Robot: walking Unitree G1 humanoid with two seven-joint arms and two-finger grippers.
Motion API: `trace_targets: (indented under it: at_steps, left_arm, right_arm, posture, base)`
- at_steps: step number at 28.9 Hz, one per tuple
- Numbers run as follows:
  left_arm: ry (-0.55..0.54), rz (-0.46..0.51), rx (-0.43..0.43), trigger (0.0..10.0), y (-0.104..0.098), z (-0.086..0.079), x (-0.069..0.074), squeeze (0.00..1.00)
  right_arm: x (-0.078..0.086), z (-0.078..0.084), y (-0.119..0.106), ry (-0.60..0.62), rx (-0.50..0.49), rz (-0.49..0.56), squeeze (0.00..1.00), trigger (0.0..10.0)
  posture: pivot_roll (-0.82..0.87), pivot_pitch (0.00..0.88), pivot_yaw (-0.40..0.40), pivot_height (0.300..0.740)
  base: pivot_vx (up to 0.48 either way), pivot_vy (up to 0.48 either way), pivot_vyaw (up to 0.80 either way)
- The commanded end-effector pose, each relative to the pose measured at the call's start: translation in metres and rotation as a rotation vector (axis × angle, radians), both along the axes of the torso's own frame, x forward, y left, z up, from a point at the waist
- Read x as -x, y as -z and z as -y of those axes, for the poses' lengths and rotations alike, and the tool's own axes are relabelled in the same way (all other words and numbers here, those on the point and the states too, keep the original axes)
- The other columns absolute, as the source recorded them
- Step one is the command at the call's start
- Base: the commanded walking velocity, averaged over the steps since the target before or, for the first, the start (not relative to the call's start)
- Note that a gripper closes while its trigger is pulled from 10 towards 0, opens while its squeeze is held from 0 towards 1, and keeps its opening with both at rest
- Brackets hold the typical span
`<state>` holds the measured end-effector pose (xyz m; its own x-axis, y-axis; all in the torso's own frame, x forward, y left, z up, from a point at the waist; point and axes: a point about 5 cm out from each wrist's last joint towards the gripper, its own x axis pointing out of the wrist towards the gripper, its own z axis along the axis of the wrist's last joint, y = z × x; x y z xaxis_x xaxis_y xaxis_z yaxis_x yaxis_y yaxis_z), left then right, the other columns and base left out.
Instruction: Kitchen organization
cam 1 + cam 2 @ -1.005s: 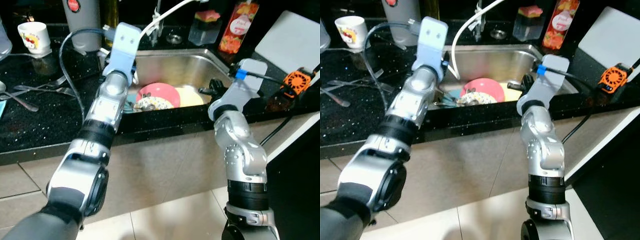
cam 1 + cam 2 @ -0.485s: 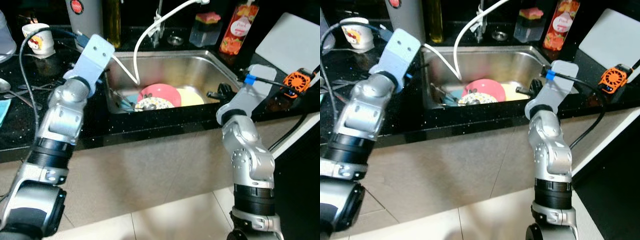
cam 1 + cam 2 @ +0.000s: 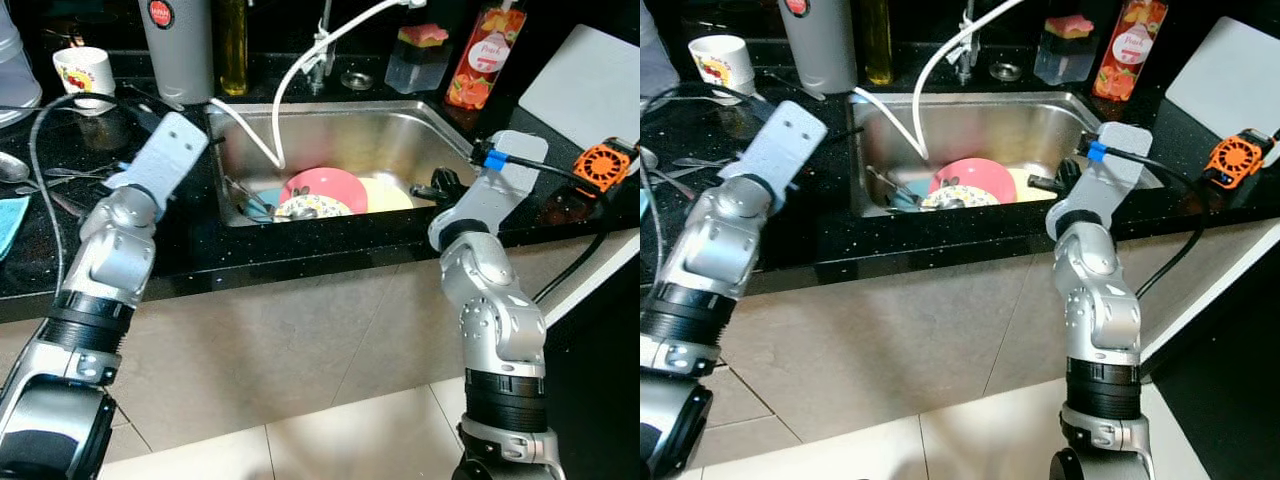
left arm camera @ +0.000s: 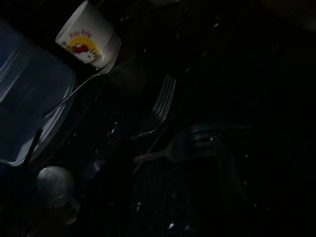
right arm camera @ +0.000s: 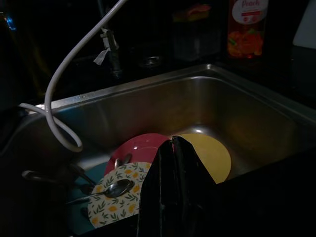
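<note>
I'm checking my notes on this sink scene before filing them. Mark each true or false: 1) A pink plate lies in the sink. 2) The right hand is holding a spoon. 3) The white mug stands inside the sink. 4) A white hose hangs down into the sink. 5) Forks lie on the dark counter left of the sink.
1) True: the pink plate lies in the sink.
2) False: the right hand has its fingers shut on nothing; a spoon rests on the patterned plate.
3) False: the white mug stands on the counter.
4) True: the white hose.
5) True: the forks.
</note>
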<state>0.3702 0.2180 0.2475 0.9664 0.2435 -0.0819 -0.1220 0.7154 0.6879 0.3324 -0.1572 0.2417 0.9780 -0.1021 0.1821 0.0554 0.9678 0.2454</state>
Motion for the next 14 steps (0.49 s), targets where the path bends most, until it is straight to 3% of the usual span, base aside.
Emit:
trace_targets:
  at_steps: [1,4,7,9,14]
  left_arm:
    - [0.006,-0.033,-0.050,10.0,0.003,0.000,0.000,0.00]
    - [0.095,-0.080,-0.279,10.0,0.000,0.002,0.000,0.00]
    - [0.157,-0.124,-0.417,10.0,-0.005,0.000,0.000,0.00]
    - [0.157,-0.124,-0.417,10.0,-0.005,0.000,0.000,0.00]
    - [0.215,-0.200,-0.528,10.0,-0.012,-0.005,0.002,0.00]
  right_arm:
    - [0.002,0.000,0.000,0.002,-0.001,0.002,0.00,10.0]
    - [0.002,0.000,0.002,0.002,-0.006,-0.003,0.00,10.0]
    - [0.001,-0.001,0.004,-0.003,-0.009,-0.007,0.00,10.0]
    - [0.001,-0.001,0.004,-0.003,-0.009,-0.007,0.00,10.0]
    - [0.001,-0.003,0.003,-0.008,-0.011,-0.005,0.00,10.0]
  posture:
    - [0.26,0.064,-0.050,0.740]
    - [0.28,0.067,-0.051,0.740]
    - [0.28,0.068,-0.051,0.740]
    - [0.28,0.068,-0.051,0.740]
    - [0.28,0.068,-0.052,0.740]
  base:
    - [0.000,0.000,0.00]
    - [0.000,0.000,0.00]
    - [0.000,0.000,0.00]
    - [0.000,0.000,0.00]
    - [0.000,0.000,0.00]
